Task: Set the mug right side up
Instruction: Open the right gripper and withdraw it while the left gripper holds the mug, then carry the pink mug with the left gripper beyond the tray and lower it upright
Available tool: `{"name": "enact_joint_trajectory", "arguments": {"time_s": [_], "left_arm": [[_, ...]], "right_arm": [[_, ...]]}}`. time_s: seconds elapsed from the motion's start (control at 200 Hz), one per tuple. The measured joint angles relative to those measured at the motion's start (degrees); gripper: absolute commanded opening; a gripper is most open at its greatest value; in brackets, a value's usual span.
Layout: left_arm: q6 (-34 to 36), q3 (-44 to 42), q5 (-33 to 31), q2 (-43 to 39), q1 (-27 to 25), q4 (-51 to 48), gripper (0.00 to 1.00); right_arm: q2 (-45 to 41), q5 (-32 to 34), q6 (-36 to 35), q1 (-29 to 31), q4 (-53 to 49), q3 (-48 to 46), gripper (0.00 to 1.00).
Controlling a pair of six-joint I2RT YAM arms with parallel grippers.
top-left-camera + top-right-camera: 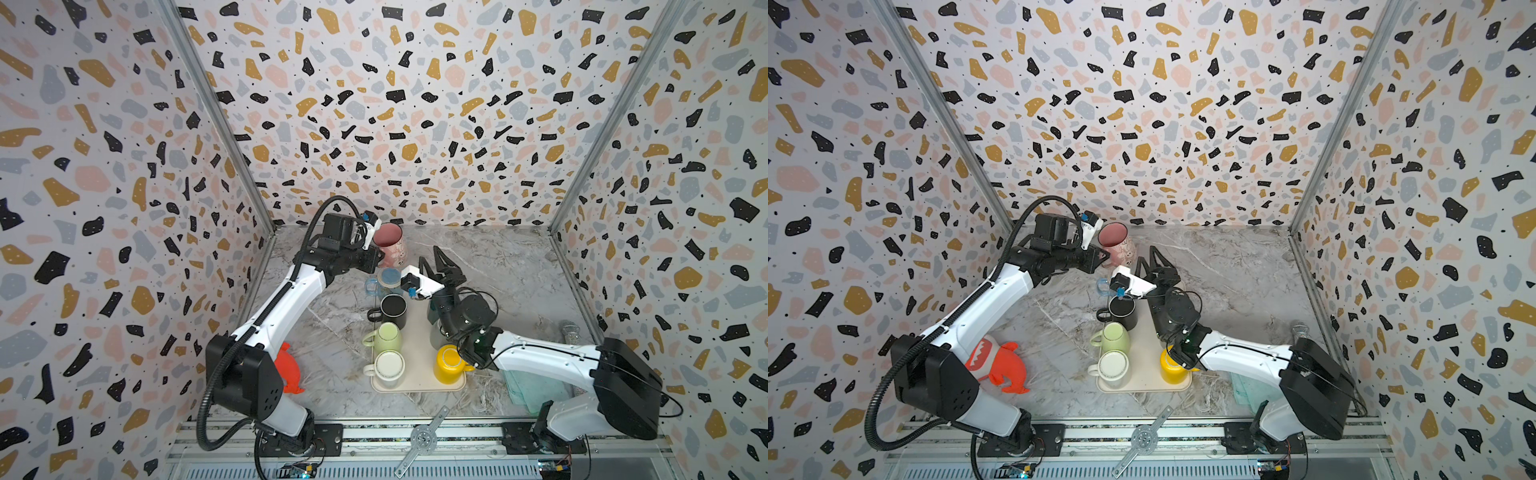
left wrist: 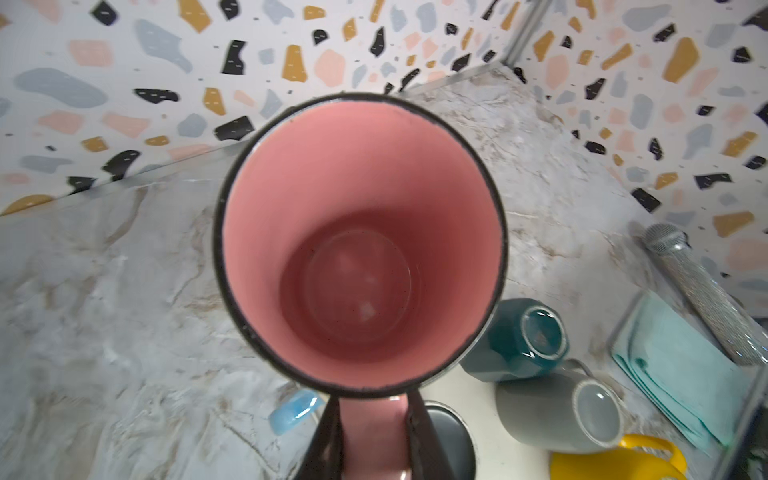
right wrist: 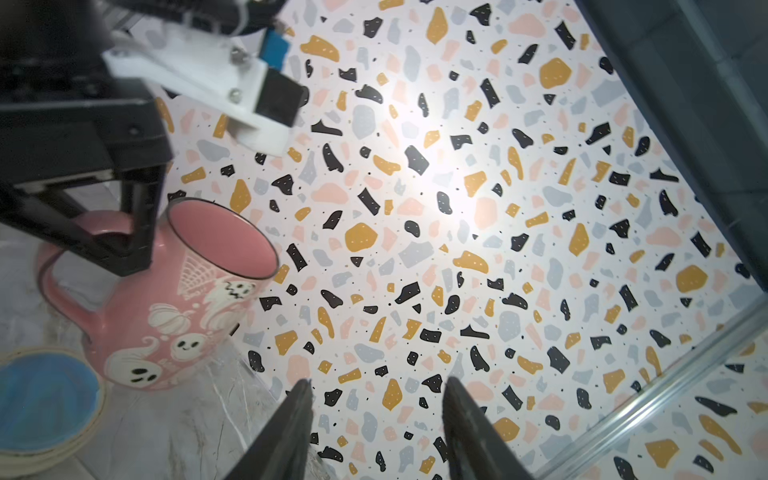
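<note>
My left gripper (image 2: 374, 401) grasps the empty mug (image 2: 361, 232) by its handle, mouth up, 12 o'clock of the tray (image 1: 419, 345); my right gripper (image 3: 376, 388) is released.

There's the pink mug (image 1: 392, 249), mouth up and roughly upright, far in the scene and a little left of middle; tall body, dark rim, plain pink inside, nothing in it; white ghosts and pumpkins over the outside; its handle (image 3: 54, 282) points left and near, pinched in the left gripper (image 3: 124, 249).
</note>
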Motion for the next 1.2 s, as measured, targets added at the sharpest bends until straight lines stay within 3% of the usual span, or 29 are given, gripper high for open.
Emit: {"name": "enact_joint_trajectory", "arguments": {"time_s": [0.225,0.461,1.201], "left_arm": [[-1.6,6.2,-7.9,4.2,3.8,0.5,0.0],[-1.9,6.3,-15.6,8.4,6.6,1.7,0.0],[-7.3,-6.0,-23.5,12.8,7.7,11.3,0.0]], "right_arm": [[-8.1,1.1,11.9,0.0,-9.8,-2.3,0.56],[-12.8,1.0,22.0,-0.1,-18.2,-5.8,0.57],[-13.1,-1.0,31.3,-0.5,-24.2,-6.6,0.61]]}}
